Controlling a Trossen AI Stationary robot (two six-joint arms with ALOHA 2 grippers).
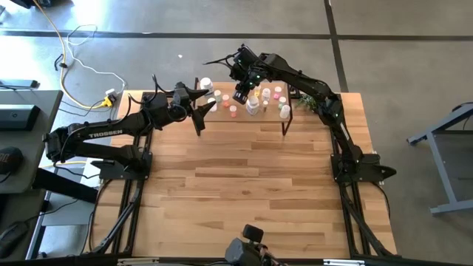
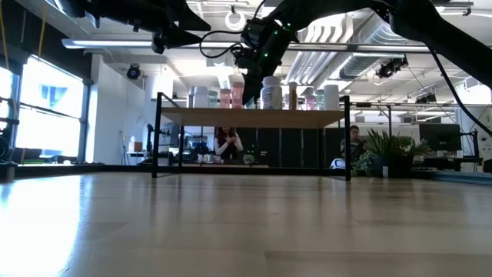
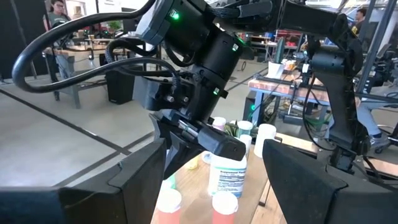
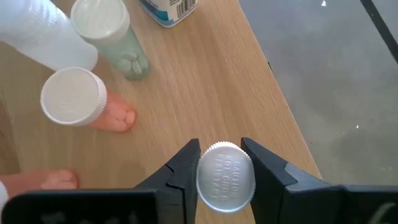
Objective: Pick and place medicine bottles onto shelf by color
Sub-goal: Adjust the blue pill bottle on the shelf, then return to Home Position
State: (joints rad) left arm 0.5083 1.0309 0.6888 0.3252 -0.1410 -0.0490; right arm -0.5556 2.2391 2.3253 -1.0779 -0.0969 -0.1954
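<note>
The shelf (image 1: 270,112) stands at the table's far middle, with several small bottles (image 1: 266,94) standing upright on it, with white caps. My right gripper (image 4: 225,163) hangs over the shelf's middle (image 1: 242,94), shut on a white-capped bottle (image 4: 225,180) near the board's far edge. Its body is hidden under the cap. My left gripper (image 1: 206,111) is open and empty at the shelf's left end, pointing toward my right gripper (image 3: 214,140). My right gripper pinches the bottle's round ribbed cap (image 4: 205,186) between its two fingers, one on each side. The fingers come from above, pointing down. The cap faces up, so the bottle is upright. I cannot tell whether its base rests on the shelf board (image 4: 205,93).
Two pink bottles (image 4: 115,115) and a pale green one (image 4: 130,59) with white caps stand close by on the board, beside a larger labelled white bottle (image 3: 227,177). A small green plant (image 1: 307,102) sits right of the shelf. Bare tabletop (image 1: 251,185) lies nearer.
</note>
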